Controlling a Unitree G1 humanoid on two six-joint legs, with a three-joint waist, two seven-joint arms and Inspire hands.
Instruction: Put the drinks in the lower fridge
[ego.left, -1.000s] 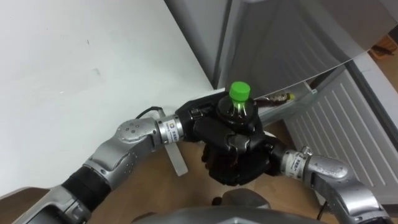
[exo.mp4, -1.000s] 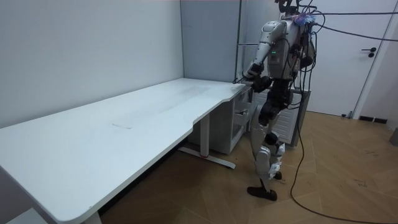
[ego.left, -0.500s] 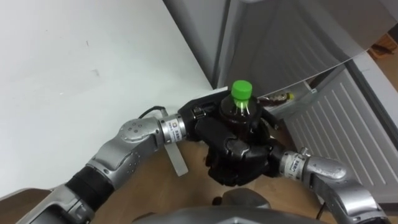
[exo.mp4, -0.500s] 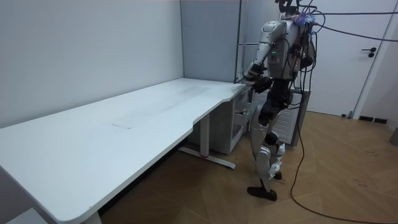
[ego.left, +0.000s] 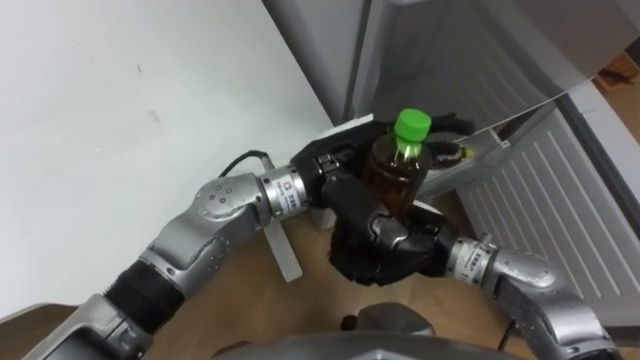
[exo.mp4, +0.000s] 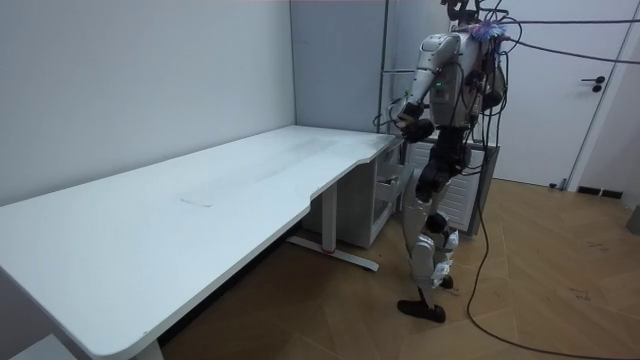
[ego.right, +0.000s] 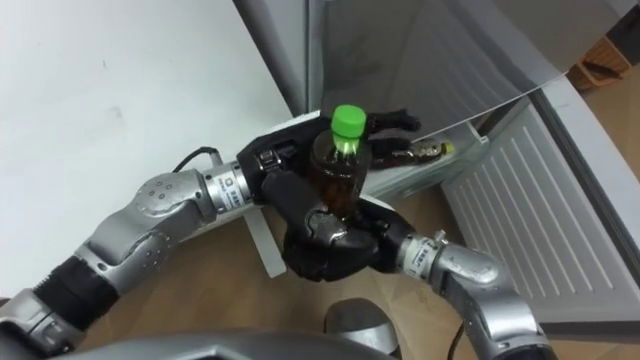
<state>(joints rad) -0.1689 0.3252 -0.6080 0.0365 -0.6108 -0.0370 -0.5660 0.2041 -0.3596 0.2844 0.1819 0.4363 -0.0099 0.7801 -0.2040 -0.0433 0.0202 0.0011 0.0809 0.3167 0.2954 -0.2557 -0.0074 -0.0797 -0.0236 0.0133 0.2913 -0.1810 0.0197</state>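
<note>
— Where is the drink?

— The clear plastic bottle of dark brown drink (ego.left: 392, 178), with its round green screw cap (ego.left: 411, 124), stands upright between the two hands, in the air over the wooden floor (ego.left: 310, 250). It is just in front of the tall grey fridge (ego.left: 440, 60) and beside the corner of the white desk (ego.left: 150, 100).

— Which hand grips it?

— The right hand (ego.left: 385, 250), coming up from below, is curled round the bottle's lower half. The left hand (ego.left: 335, 170) comes in from the desk side and lies against the bottle. Its fingers (ego.right: 395, 121) reach nearly straight behind the bottle toward the fridge, not clenched.

— And the fridge?

— A white pulled-out drawer (ego.left: 480, 152) shows just past the cap, with something dark lying in it; I cannot tell what.

— Where does the robot stand?

— In the room view it stands upright at the desk's far end, facing the fridge, both hands (exo.mp4: 411, 122) raised before its chest.
</note>
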